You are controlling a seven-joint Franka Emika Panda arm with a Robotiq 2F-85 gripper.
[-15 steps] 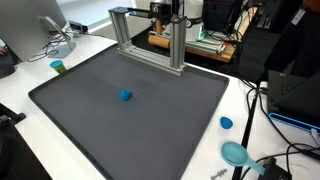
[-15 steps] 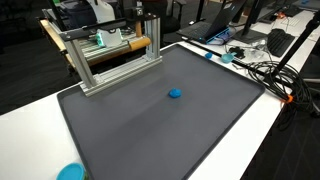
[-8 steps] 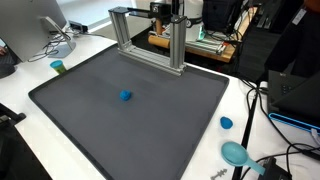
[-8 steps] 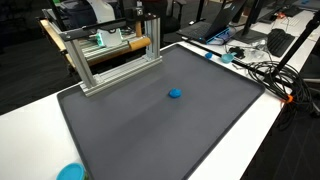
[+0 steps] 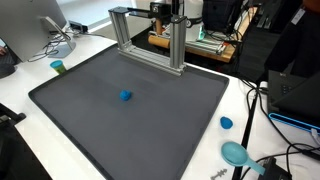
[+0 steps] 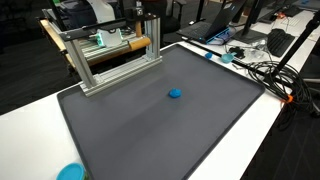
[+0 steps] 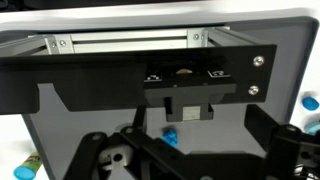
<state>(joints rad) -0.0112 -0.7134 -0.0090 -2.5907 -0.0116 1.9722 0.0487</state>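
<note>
A small blue lump (image 5: 125,96) (image 6: 175,94) lies alone near the middle of a dark grey mat (image 5: 90,120) (image 6: 130,130). The wrist view looks down on it from high up, and the blue lump (image 7: 169,137) shows just below a black bracket that crosses the picture. My gripper (image 7: 195,160) hangs well above the mat, open, its dark fingers (image 7: 100,155) spread wide to either side with nothing between them. Part of the arm shows, but not the gripper, in the exterior views.
An aluminium frame (image 5: 150,40) (image 6: 110,55) (image 7: 130,43) stands along the mat's far edge. On the white table around the mat are a teal cup (image 5: 57,67), a second blue lump (image 5: 226,123) (image 7: 310,102), a teal scoop (image 5: 236,153) and cables (image 6: 262,70).
</note>
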